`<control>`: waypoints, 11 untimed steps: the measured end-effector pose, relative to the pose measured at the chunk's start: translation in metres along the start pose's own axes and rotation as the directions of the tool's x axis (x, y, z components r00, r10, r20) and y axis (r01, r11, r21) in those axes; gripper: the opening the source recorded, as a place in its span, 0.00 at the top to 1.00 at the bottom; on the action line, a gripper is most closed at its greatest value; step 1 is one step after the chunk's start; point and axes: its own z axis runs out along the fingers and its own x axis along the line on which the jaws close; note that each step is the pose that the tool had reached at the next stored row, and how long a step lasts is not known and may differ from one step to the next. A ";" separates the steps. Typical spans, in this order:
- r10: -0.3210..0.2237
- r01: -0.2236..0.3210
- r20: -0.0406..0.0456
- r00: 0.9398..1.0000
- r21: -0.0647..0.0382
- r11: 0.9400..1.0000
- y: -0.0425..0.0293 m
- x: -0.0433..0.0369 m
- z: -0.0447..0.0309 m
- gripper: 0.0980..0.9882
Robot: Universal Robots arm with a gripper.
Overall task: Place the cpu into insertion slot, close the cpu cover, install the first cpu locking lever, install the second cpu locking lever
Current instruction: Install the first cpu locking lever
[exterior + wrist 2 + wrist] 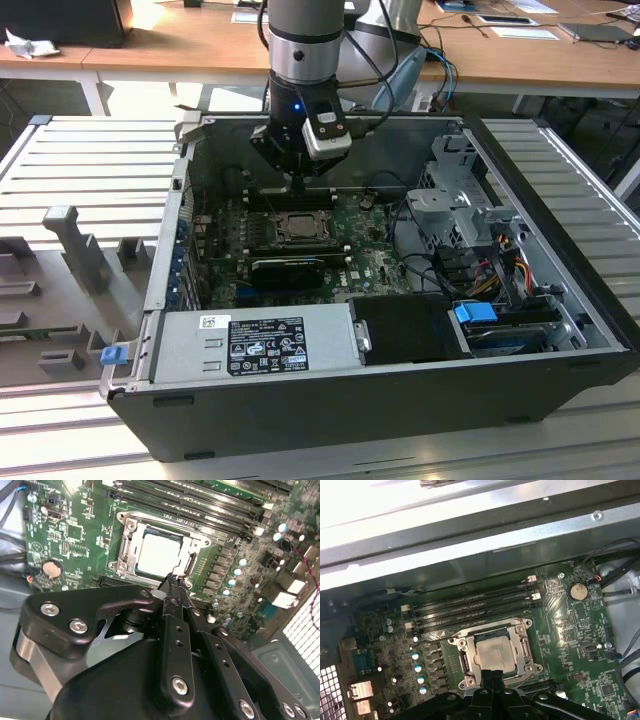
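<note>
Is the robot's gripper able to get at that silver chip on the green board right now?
Probably yes. The gripper hangs right beside the chip with nothing between them, though a metal frame seems to lie over its rim.

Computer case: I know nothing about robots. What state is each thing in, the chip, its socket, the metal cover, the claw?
computer case, open on top.
insertion slot, filled by the cpu.
cpu, lying flat, metal top up.
cpu cover, down flat around the cpu.
gripper, shut, tip at the insertion slot's edge.
</note>
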 end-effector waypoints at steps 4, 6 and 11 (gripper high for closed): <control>-0.066 0.066 -0.002 0.998 0.000 0.998 0.0000 0.0000 0.0006 0.99; -0.084 0.084 -0.003 0.996 0.000 0.996 -0.0001 0.0000 0.0009 0.99; -0.089 0.089 -0.003 0.996 0.000 0.996 -0.0043 0.0198 0.0011 0.99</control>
